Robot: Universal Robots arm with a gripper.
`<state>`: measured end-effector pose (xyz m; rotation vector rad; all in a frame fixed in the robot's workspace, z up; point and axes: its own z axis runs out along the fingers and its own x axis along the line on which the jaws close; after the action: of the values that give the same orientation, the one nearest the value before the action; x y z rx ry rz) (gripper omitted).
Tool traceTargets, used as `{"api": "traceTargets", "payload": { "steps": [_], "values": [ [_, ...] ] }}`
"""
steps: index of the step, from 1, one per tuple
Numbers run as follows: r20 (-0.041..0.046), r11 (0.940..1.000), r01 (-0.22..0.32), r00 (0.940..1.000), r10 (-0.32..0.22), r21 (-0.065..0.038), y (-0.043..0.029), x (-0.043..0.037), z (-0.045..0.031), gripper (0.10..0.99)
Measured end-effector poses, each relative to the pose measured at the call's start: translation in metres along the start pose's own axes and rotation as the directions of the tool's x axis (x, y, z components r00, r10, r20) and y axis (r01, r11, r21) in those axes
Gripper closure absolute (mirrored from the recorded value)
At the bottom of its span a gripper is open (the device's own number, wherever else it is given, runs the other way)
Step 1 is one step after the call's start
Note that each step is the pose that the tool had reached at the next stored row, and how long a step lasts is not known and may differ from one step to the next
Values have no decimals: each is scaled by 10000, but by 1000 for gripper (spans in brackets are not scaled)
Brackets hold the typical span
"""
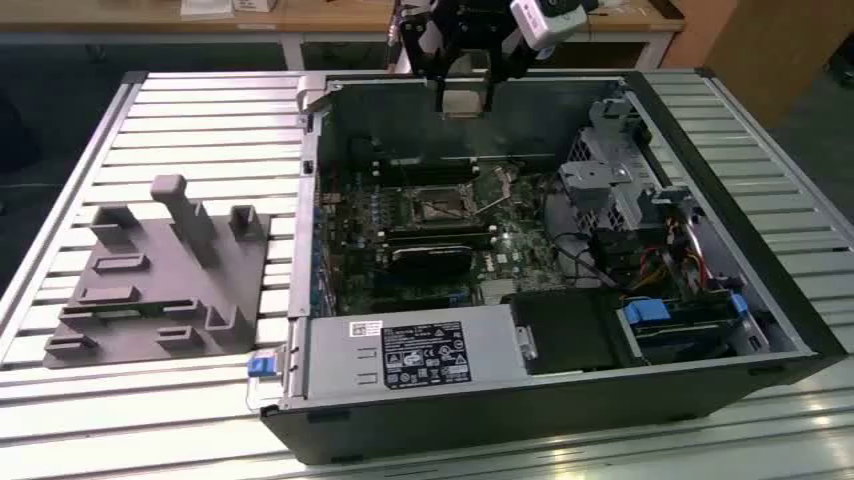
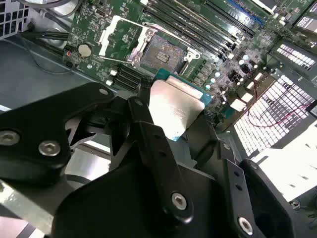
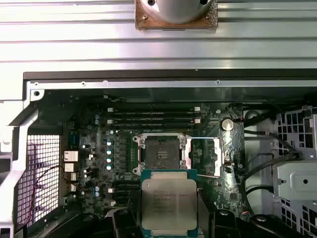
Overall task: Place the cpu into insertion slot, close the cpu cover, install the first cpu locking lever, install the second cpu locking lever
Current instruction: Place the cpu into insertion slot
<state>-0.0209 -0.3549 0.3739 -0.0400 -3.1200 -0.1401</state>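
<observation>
Claw [image 1: 463,97] clamped on cpu [image 3: 168,201] by two opposite edges, holding it in the air over the computer case [image 1: 534,420], near the desk's [image 1: 200,120] far edge. Insertion slot [image 3: 161,152] bare, mid-board; cpu cover [image 3: 226,158] seems flipped open just beside it.
</observation>
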Motion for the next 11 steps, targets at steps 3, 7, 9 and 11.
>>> {"api": "traceTargets", "payload": {
  "steps": [3, 7, 9, 11],
  "values": [
    [0, 10000, 0, 10000, 0, 0, 0, 0, 0, 549],
    [1, 10000, 0, 10000, 0, 0, 0, 0, 5, 549],
    [1, 10000, 0, 10000, 0, 0, -2, 0, 17, 549],
    [8, 10000, 1, 10000, -1, 0, -3, -1, 34, 549]
  ]
}}
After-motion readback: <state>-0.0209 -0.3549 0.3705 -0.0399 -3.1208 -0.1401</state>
